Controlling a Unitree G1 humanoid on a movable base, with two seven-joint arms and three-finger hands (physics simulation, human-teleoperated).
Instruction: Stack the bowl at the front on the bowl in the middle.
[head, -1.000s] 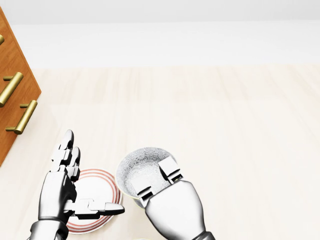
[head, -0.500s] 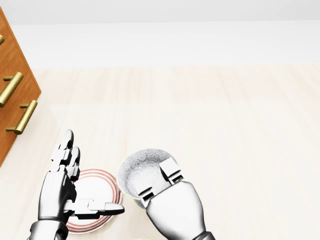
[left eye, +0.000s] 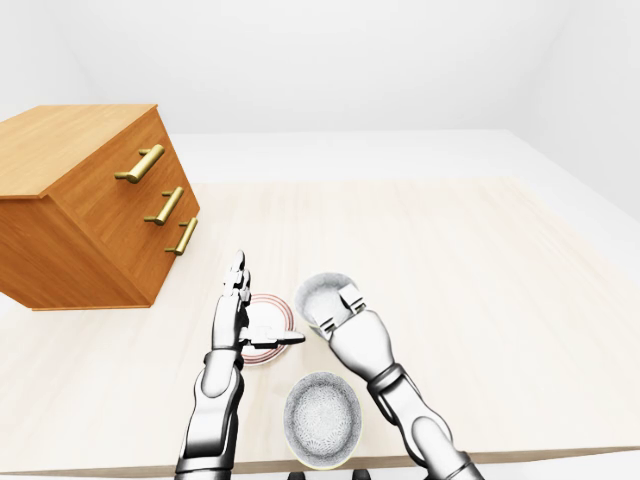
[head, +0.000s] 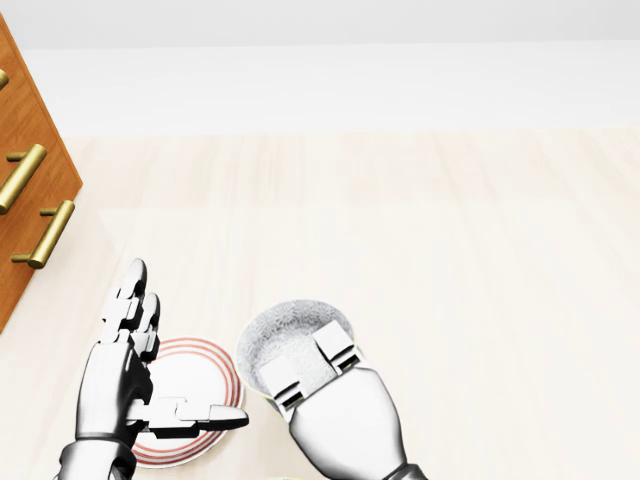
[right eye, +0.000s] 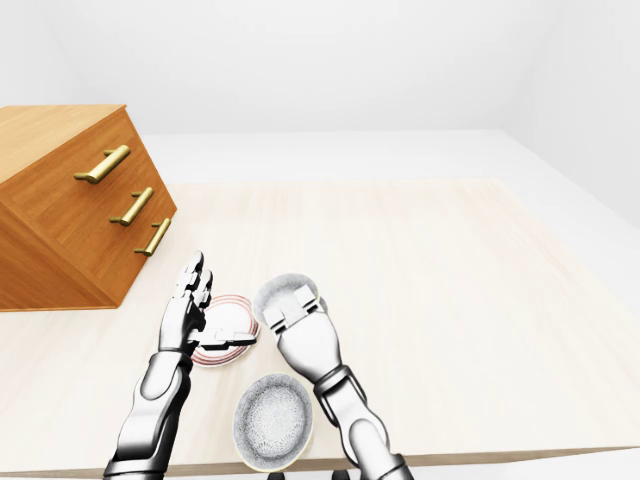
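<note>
My right hand (head: 305, 362) is shut on the rim of a grey speckled bowl (head: 280, 335), two fingers hooked inside it; its thumb is hidden. Left of it sits a white bowl with red rings (head: 195, 372). My left hand (head: 180, 350) stands open over that bowl, fingers pointing up the view and thumb stretched across it. A second grey speckled bowl (left eye: 322, 420) rests near the bottom of the left-eye view, between my two forearms.
A wooden drawer cabinet (left eye: 95, 215) with brass handles stands at the left on the pale wooden table (left eye: 470, 260). The table's near edge (left eye: 530, 455) runs along the bottom of the eye views.
In the head view my right hand has drifted slightly down and left, and the held bowl slightly down and right. The left hand and the red-ringed bowl have stayed put.
</note>
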